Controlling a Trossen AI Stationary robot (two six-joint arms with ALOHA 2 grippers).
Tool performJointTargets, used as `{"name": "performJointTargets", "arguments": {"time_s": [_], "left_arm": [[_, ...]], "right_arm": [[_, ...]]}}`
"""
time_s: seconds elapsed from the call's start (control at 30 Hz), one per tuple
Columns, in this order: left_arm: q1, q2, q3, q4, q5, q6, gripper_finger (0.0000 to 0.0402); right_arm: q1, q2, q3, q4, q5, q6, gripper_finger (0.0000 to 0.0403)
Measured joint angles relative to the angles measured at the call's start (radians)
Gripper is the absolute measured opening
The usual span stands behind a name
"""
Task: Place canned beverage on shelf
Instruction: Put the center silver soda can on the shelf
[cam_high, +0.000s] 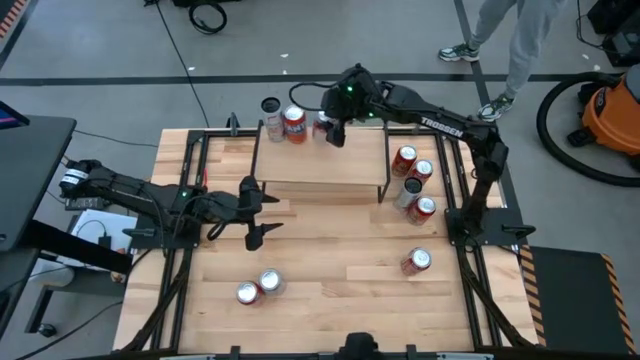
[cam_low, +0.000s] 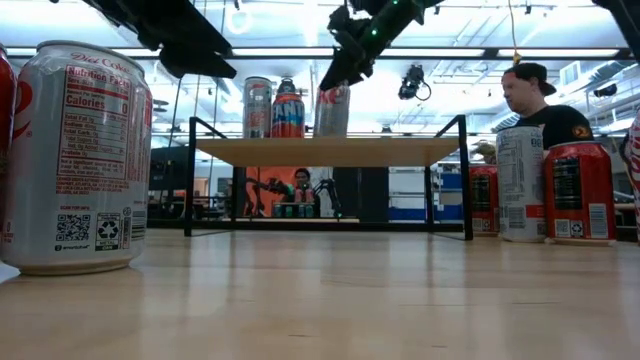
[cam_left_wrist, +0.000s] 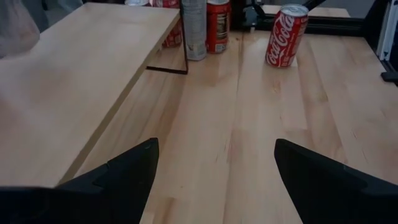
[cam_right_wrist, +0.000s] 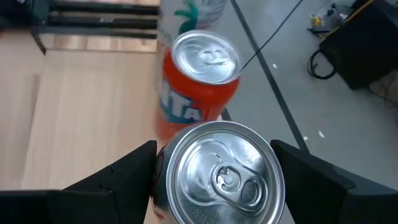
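Note:
The shelf (cam_high: 320, 165) is a light-wood board on thin black legs at the table's far middle; it also shows in the low view (cam_low: 325, 151). A silver can (cam_high: 270, 107) and an orange can (cam_high: 295, 125) stand on its far left part. My right gripper (cam_high: 334, 131) is at the shelf's far edge, open around a silver-topped can (cam_right_wrist: 217, 174) right beside the orange can (cam_right_wrist: 199, 87). My left gripper (cam_high: 258, 215) is open and empty over the table, just in front of the shelf's left end. My right gripper has the can's upper side wall (cam_right_wrist: 163, 163) between its two fingers, one on each side just below the rim. The fingers come from above, slanting down. The can is upright or nearly so (cam_low: 333, 110), its bottom at the level of the shelf board's top.
Several cans stand right of the shelf (cam_high: 412, 180), one stands farther forward (cam_high: 416, 261), and two stand near the front left (cam_high: 258, 288). Black frame rails (cam_high: 468, 260) border the table. A person (cam_high: 520, 40) and an orange vacuum (cam_high: 610, 105) are beyond the far edge.

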Motion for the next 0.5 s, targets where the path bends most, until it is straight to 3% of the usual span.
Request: {"name": "performJointTargets", "arguments": {"time_s": [0.5], "left_arm": [[0.0,0.0,0.0,-0.008,0.015,0.008,0.0329]], "right_arm": [[-0.041,0.07,0.063,-0.086,-0.076,-0.072,0.0298]]}}
